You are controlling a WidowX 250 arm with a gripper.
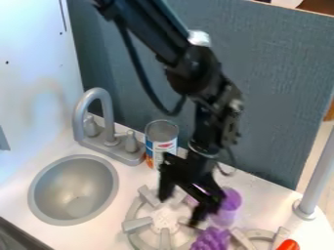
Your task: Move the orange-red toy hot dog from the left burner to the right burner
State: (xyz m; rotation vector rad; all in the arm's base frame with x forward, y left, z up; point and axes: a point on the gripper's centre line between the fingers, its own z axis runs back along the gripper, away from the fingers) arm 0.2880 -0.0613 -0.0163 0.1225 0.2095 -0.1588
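Purple grapes [210, 240] lie near the empty, spread-fingered tool [179, 209], which could knock them or tip the purple cup [229, 204] beside them if lowered off-centre.

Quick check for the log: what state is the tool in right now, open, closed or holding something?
Tool: open, fingers spread apart, nothing visible between them, over the gray burner.
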